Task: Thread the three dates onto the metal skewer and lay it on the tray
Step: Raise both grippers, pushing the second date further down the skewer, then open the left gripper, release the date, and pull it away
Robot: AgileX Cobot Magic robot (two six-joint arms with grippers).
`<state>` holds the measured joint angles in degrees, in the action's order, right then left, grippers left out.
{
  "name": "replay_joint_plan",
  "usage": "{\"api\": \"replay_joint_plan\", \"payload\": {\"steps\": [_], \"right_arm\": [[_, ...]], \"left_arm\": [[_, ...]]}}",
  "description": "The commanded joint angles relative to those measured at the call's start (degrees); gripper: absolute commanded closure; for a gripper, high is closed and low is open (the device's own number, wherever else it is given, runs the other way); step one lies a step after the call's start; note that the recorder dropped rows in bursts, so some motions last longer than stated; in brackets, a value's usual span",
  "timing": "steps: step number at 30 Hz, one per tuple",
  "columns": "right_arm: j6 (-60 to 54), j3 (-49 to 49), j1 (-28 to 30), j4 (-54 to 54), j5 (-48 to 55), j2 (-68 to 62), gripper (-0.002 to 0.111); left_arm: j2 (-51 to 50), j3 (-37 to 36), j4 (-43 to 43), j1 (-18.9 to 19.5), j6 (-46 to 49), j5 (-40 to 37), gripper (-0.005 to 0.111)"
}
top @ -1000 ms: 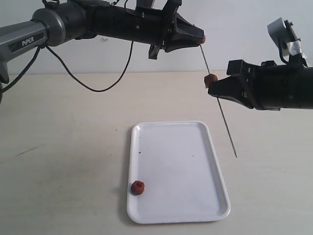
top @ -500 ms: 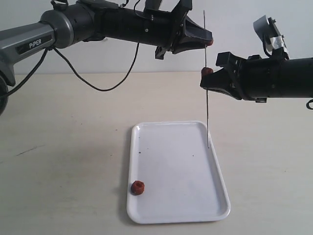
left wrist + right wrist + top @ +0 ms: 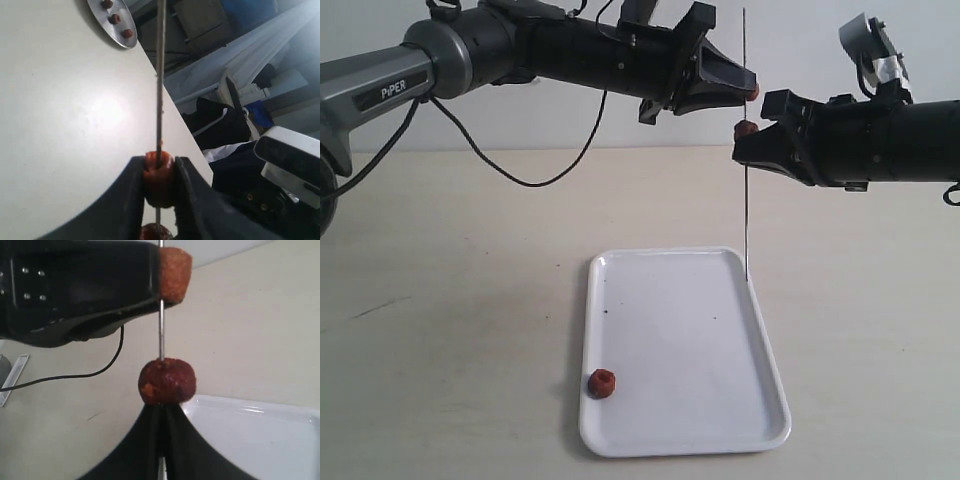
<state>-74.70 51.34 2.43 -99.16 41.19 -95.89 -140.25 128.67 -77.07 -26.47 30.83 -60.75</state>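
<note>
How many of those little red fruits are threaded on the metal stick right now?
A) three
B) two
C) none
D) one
B: the metal skewer runs through two. The upper date is pinched in the left gripper, and the lower date sits right at the tips of the right gripper. The third date lies loose on the tray.

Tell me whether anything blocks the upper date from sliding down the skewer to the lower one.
Nothing visible does. Only bare skewer runs between the upper date, clamped in the left gripper, and the lower date just above the right gripper.
</note>
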Motion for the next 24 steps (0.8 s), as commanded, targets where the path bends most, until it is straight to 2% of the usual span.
{"api": "replay_joint_plan", "payload": {"steps": [1, 12, 20, 24], "right_arm": [[-0.15, 0.63, 0.23, -0.78, -1.93, -0.09, 0.108], [-0.24, 1.77, 0.23, -0.78, -1.92, -0.09, 0.108], [-0.24, 1.76, 0.23, -0.78, -1.92, -0.09, 0.108], [-0.24, 1.76, 0.23, -0.78, -1.92, -0.09, 0.108]], "left_arm": [[0.78, -0.09, 0.75, -0.4, 0.37, -1.24, 0.086], [0.78, -0.09, 1.51, -0.4, 2.24, -3.55, 0.085], [0.78, -0.09, 1.51, -0.4, 1.95, -4.49, 0.062], [0.78, -0.09, 1.51, -0.17, 1.95, -4.72, 0.061]]}}
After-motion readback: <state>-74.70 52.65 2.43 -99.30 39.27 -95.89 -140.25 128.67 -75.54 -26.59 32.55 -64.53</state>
